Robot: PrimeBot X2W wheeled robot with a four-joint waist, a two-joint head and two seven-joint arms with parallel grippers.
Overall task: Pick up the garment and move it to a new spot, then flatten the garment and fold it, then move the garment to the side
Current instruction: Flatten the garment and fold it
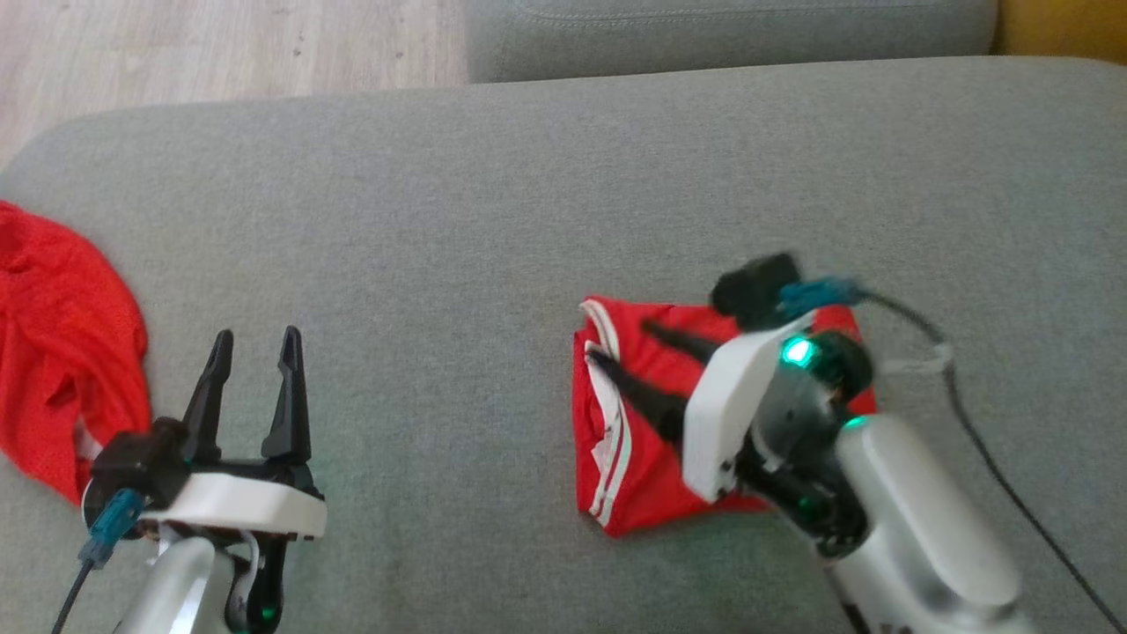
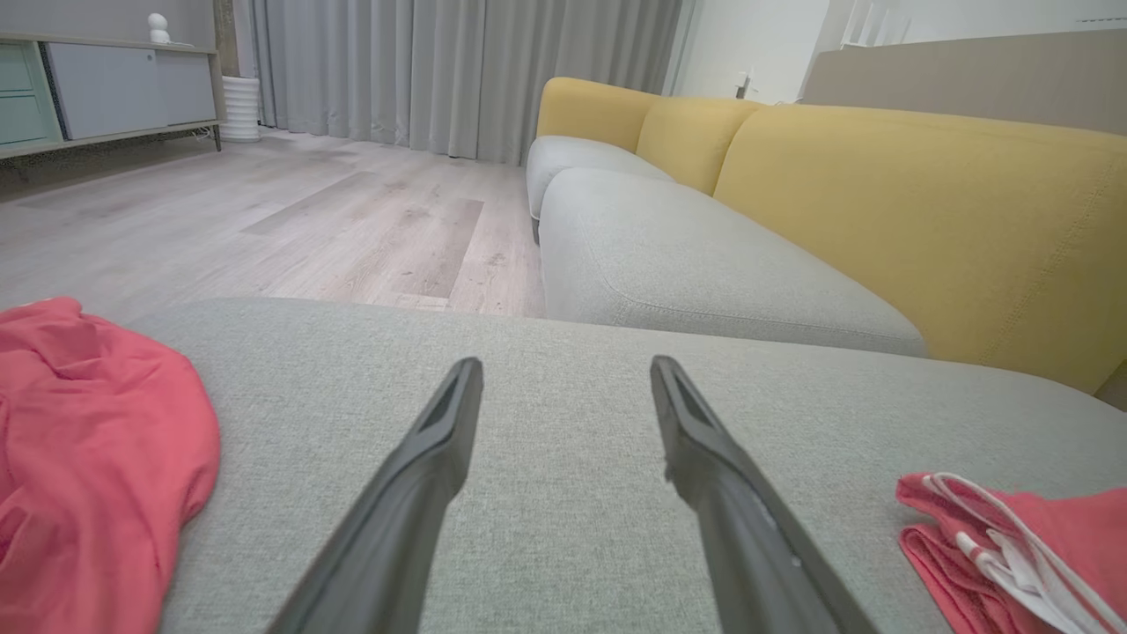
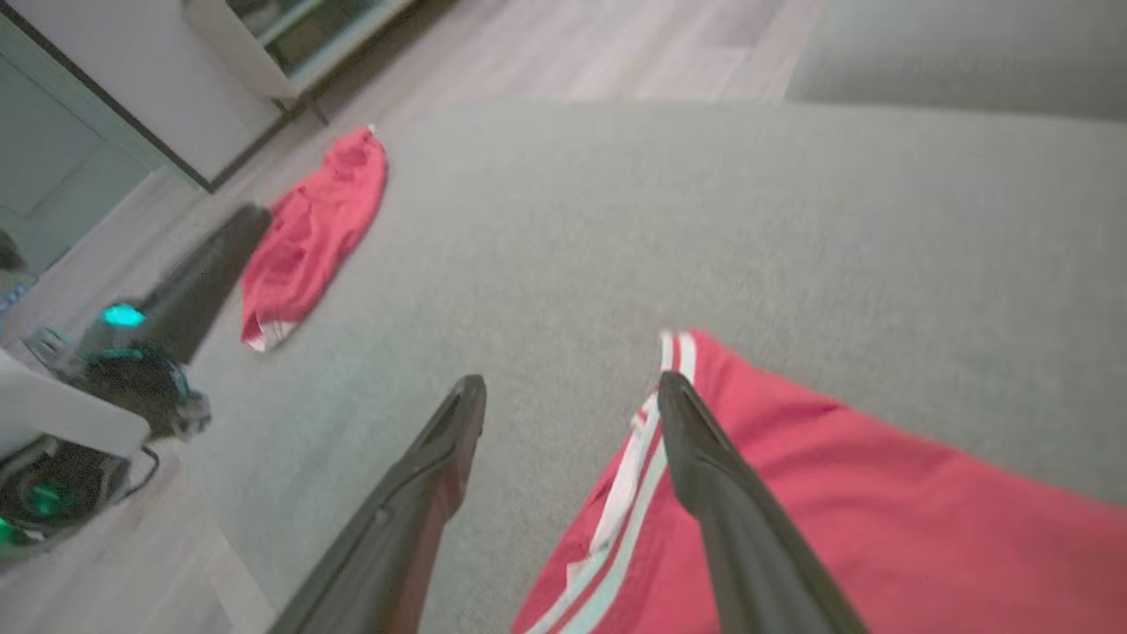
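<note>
The grey seat cushion [image 1: 493, 202] is your whole work surface, and there is plenty of bare fabric ahead of both grippers to work with. The folded red garment [image 1: 647, 467] lies directly beneath the right gripper [image 1: 619, 343], with its white-striped edge [image 1: 616, 449] just under the fingertips. A second, loose red mesh garment [image 1: 62, 335] sits crumpled beside the left gripper [image 1: 257, 335], on its outer side. Both grippers stand wide and hold nothing: the right one's fingers straddle the striped edge without pinching it, and the left one's point over bare cushion. The fold looks done, so the step in hand is most likely drawing the open right gripper away from the packet. To do that well, bring the right gripper's fingers down onto the striped edge so that one slips beneath all the layers. Keep the left gripper clear of the mesh garment beside it, and watch the cable trailing behind the right wrist.
</note>
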